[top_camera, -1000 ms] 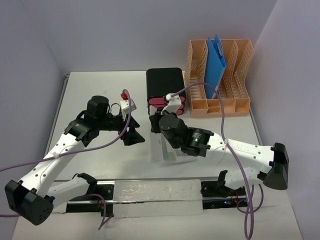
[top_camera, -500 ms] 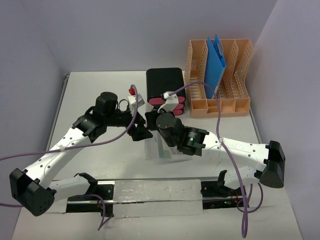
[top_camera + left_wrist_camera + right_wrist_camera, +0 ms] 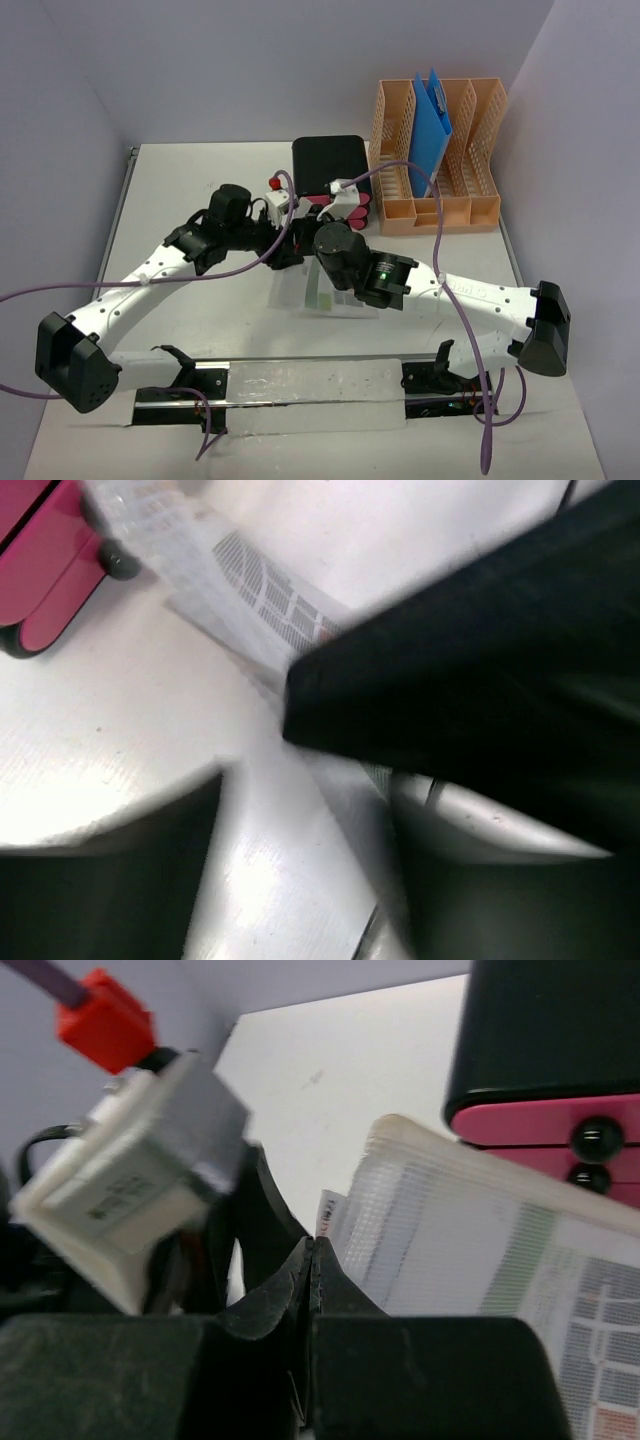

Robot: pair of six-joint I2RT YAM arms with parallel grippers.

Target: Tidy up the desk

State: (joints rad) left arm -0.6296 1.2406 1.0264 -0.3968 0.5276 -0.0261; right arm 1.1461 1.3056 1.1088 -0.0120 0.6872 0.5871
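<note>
White desk sits under everything. Paper pack in a clear sleeve is held up above it, just in front of the black box. R claw is clenched on the pack's edge, near the box's pink drawers. L claw is at the pack too, front-left of the box. Pic's too blurry, so can't tell its grip. Orange rack w/ blue folder stands right of the box.

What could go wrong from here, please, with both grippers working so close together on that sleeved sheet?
1. The left gripper and the shut right gripper crowd the same edge of the sleeved sheet. The white camera box sits right beside the right fingertips, so the arms may collide.
2. If both arms pull, the sheet could crease or slip free.
3. The sheet lies close to the pink drawers, whose knobs might snag it.
</note>
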